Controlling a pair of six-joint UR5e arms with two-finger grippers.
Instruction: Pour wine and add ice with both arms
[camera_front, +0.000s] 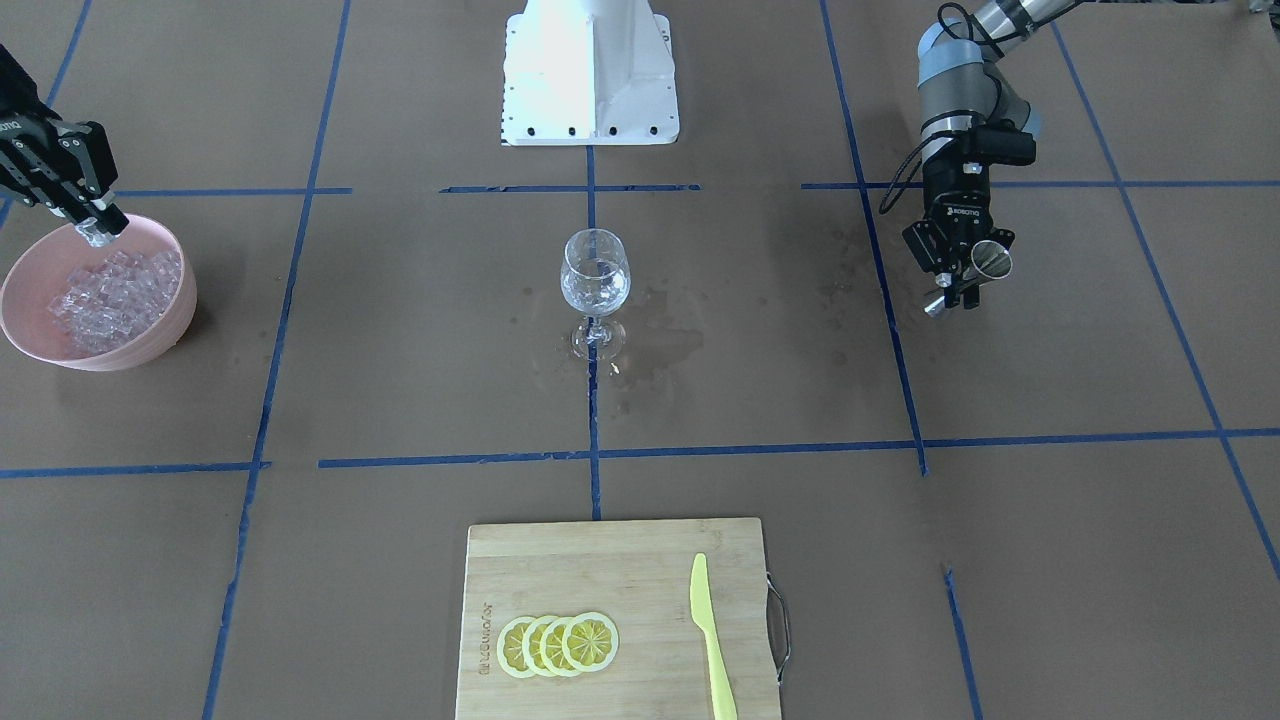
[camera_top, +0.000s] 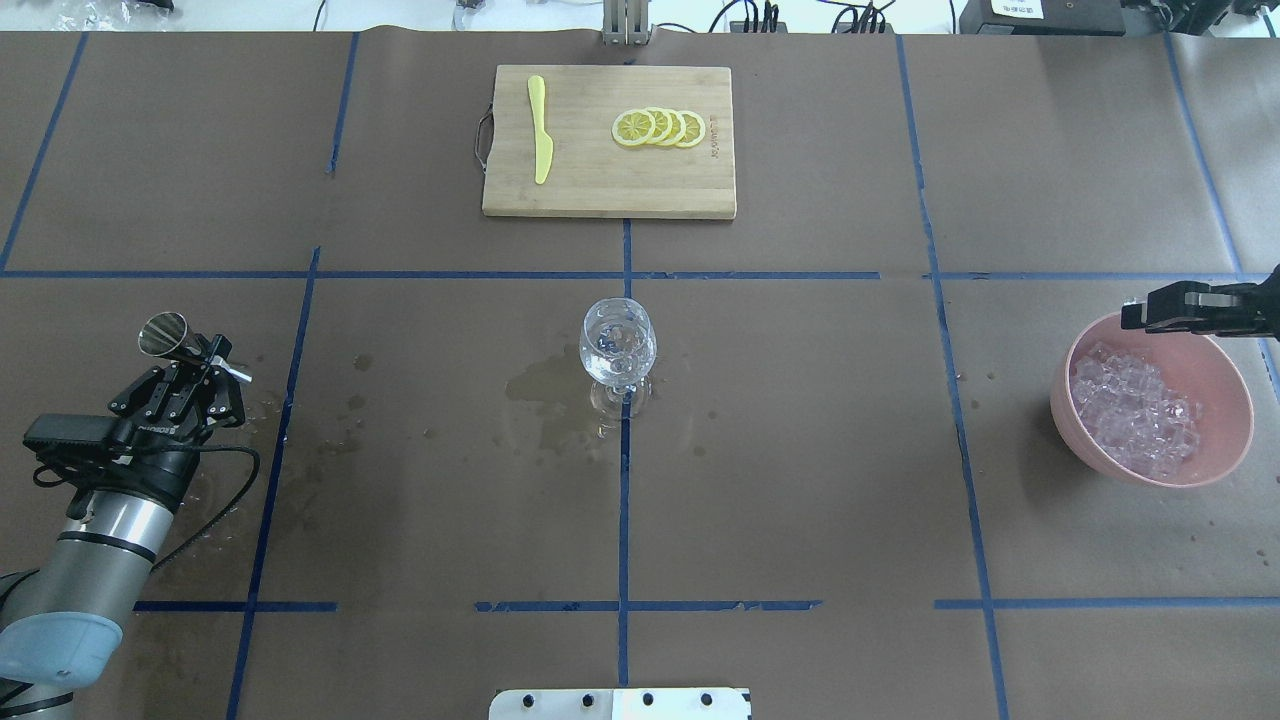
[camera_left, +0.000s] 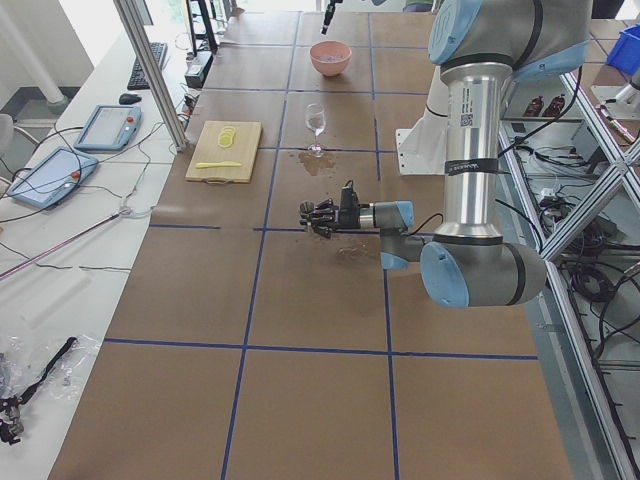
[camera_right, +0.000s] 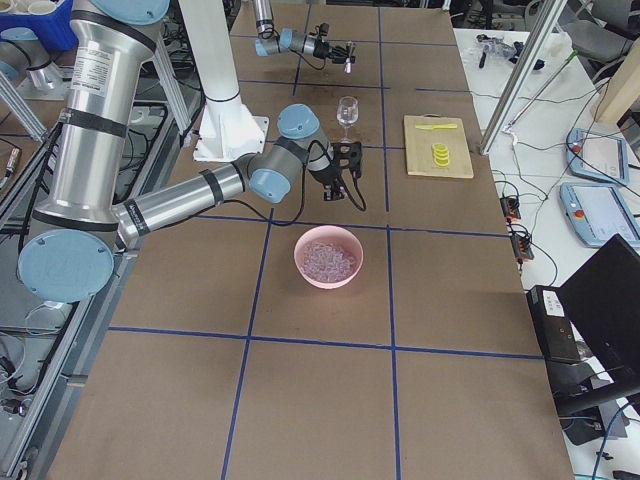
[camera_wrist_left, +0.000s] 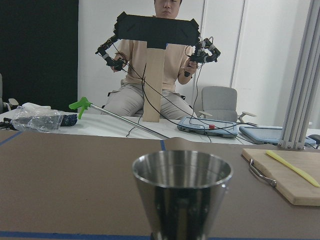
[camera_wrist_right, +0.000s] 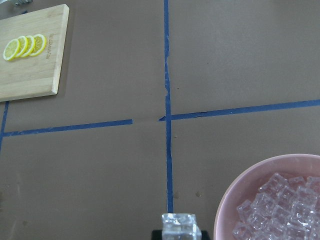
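Clear glassy ice cube (camera_wrist_right: 180, 225), in right claw (camera_front: 98, 228)

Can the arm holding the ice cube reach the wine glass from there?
Probably yes. The right gripper holds its cube above the bowl's rim, and nothing stands between it and the glass. The left gripper, with its metal cup, is on the glass's other side.

I see the wine glass (camera_top: 618, 345) at my overhead view's centre, the cutting board (camera_top: 600, 185) at top centre, the bowl (camera_top: 1220, 375) holding ice (camera_top: 1135, 410) at right, the metal cup (camera_top: 165, 335) at far left.
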